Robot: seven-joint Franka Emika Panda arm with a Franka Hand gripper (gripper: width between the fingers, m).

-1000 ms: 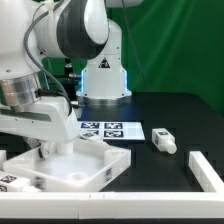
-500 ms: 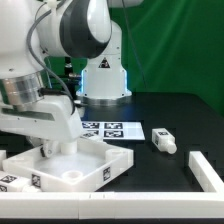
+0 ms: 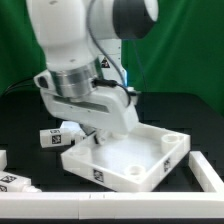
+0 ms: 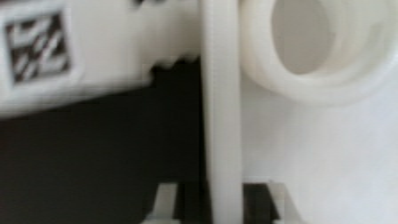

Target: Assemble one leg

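So, the gripper (image 3: 99, 136) is seen lowered onto the tabletop (image 3: 135, 158), at its wall toward the exterior view's left. In the wrist view the fingers (image 4: 171, 205) are pressed against either side of that thin wall, so the tabletop is being pinched by its rim. A round socket (image 4: 329, 50) can be made out just inside the wall. The leg (image 3: 56, 136) is found lying on the black table (image 3: 190, 112), just beside the tabletop's corner at the exterior view's left, untouched by the gripper. A second leg (image 3: 16, 183) is spotted nearer the front, further left. The wrist shot is blurred, tbh.
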